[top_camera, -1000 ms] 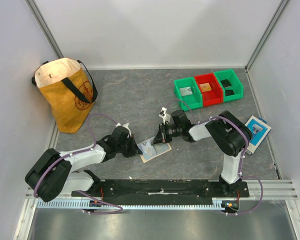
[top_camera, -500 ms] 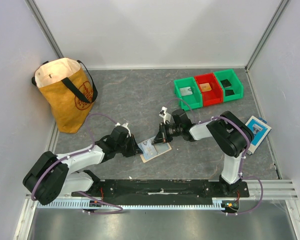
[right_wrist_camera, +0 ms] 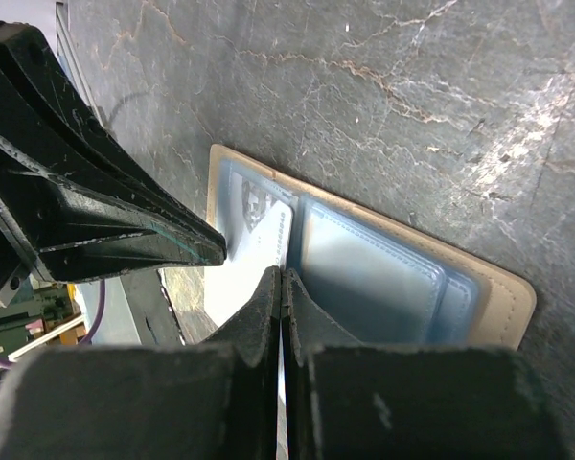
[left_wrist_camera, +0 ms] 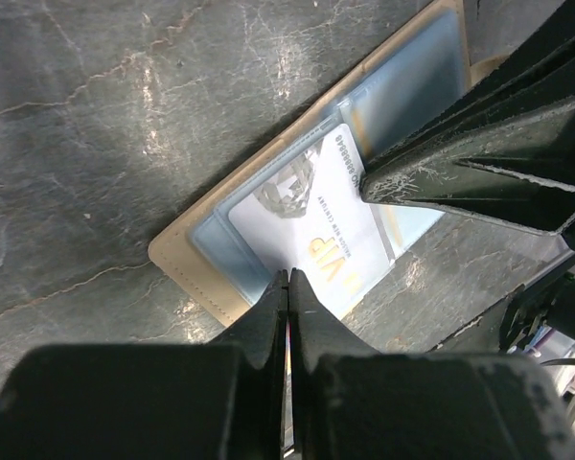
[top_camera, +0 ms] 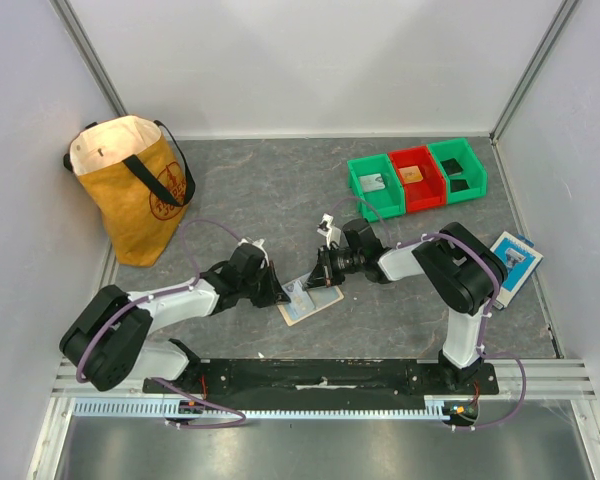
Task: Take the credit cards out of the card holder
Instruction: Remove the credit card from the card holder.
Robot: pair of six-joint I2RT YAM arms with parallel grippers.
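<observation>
Card holder shows VIP lettering from left wrist.

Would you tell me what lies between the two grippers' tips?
Left wrist view: a white card in the card holder lies between the left gripper and right gripper.

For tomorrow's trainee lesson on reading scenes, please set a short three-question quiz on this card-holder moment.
1. True or false: the card holder lies closed on the table.
2. The left claw and right claw are: A wide open; B shut; C out of view.
3. What word is printed on the white card in the holder?
Key: 1 false; 2 B; 3 VIP.
</observation>
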